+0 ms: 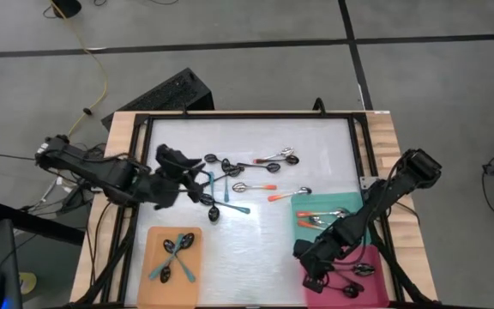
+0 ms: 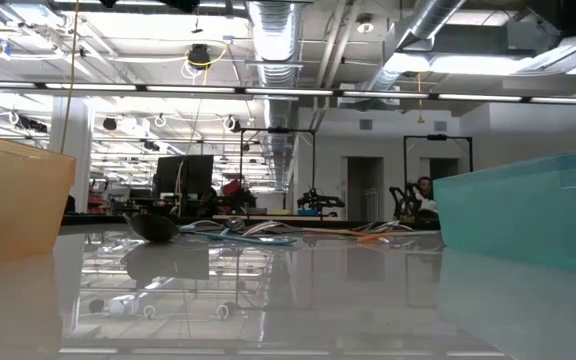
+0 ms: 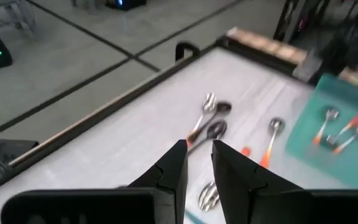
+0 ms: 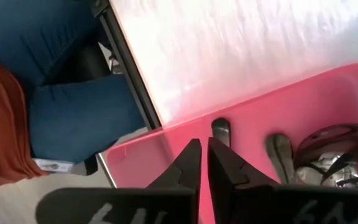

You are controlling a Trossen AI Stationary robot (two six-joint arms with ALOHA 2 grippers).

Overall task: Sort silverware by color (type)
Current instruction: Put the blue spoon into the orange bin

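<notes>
Table: white work surface (image 1: 256, 249), centre frame.
Silverware (image 1: 256, 176): loose spoons upper centre; some sorted in trays.
Left gripper (image 1: 197, 182): narrow gap, empty, over pile.
Right gripper (image 1: 309, 257): near-closed, empty, over pink tray (image 1: 376, 287).
Technique: single out one handle, descend squarely.

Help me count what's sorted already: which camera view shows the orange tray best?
The high view: the orange tray lies whole, teal-handled spoons inside. The low view shows only one side wall, contents hidden. Neither wrist view shows it.

Overhead looks straight down; low camera skims the table (image 1: 256, 249); wrists peer close.
</notes>
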